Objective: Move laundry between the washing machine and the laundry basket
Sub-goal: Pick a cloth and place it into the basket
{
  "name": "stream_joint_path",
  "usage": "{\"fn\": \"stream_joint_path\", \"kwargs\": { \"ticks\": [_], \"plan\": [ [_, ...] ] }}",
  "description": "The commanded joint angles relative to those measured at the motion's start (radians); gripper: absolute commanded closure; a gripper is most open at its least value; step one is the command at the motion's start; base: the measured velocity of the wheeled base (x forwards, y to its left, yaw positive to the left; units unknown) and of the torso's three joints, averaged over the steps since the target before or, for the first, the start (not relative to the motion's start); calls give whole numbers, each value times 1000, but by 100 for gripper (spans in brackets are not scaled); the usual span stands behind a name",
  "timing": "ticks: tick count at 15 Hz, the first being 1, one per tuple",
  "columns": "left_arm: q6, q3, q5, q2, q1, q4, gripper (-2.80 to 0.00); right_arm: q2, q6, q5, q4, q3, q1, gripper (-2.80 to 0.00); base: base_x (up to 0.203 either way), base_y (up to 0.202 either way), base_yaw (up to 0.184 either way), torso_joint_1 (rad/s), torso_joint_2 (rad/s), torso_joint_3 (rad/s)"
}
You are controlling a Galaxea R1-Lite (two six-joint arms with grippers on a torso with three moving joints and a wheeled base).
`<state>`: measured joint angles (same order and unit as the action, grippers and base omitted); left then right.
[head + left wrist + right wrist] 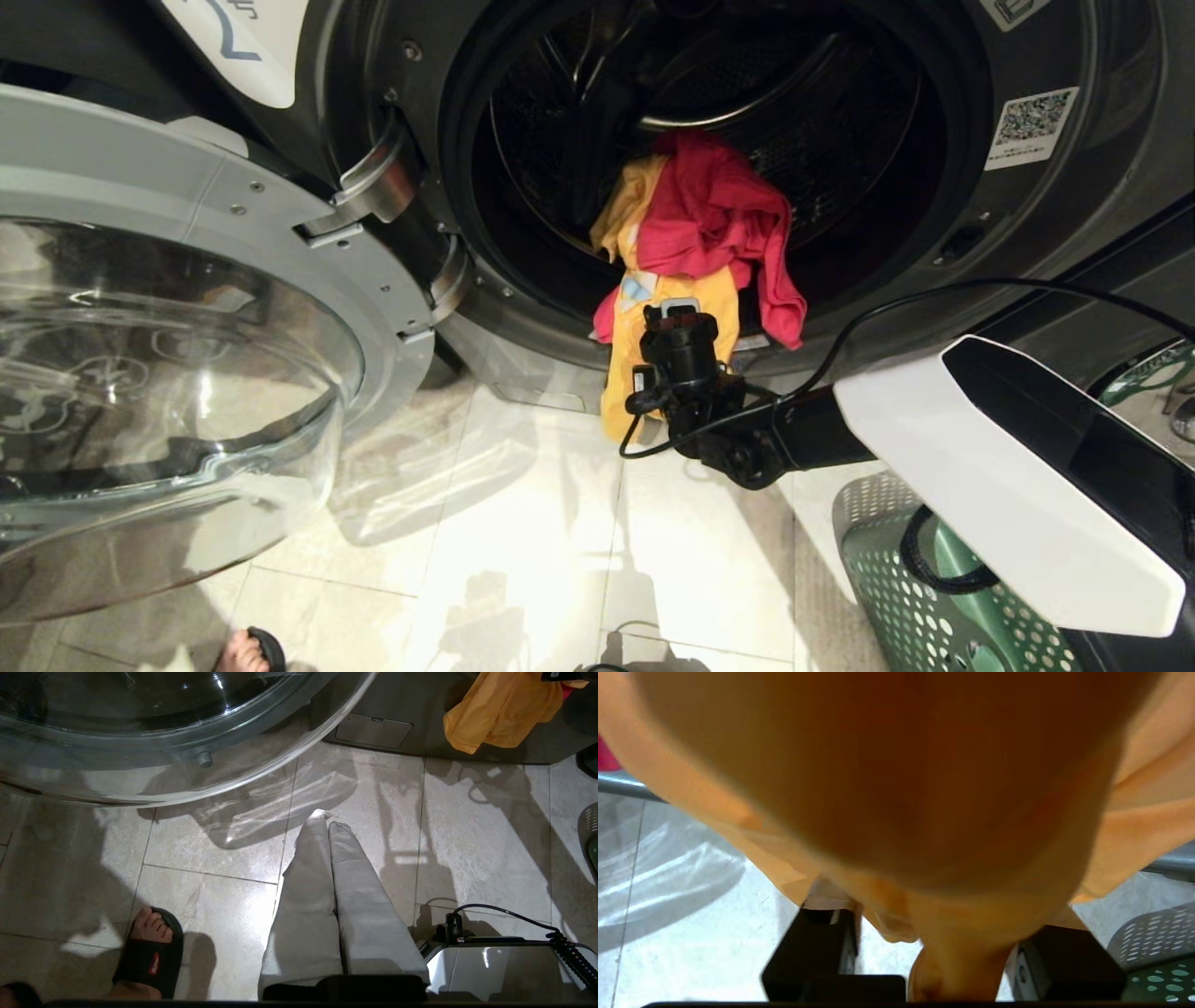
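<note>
Yellow cotton garment is draping over right tool, jaws closing around its fold; perforated dark green plastic basket sits behind-right; left tool clenched.

washing machine open, laundry basket beside it
yellow garment and red garment spill over the drum's lip; the green perforated basket stands on the floor.
</note>
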<state>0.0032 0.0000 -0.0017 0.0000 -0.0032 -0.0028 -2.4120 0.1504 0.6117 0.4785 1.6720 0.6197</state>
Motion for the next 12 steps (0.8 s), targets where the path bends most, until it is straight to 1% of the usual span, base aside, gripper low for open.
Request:
{"fn": "stream_joint_path", "kwargs": {
  "ticks": [1,6,8,10,12],
  "plan": [
    [0,0,0,2,0,0,0,-4,0,5,3,10,-6,0,0,0,0,0,0,0],
    [0,0,0,2,0,0,0,117,-6,13,13,2,-9,0,0,0,0,0,0,0],
    [0,0,0,2,0,0,0,134,-13,31,19,24,-9,0,0,0,0,0,0,0],
    [0,0,0,1,0,0,0,120,-44,45,53,83,-9,0,0,0,0,0,0,0],
    [0,0,0,2,0,0,0,82,-103,47,134,170,-9,0,0,0,0,0,0,0]
  ]
}}
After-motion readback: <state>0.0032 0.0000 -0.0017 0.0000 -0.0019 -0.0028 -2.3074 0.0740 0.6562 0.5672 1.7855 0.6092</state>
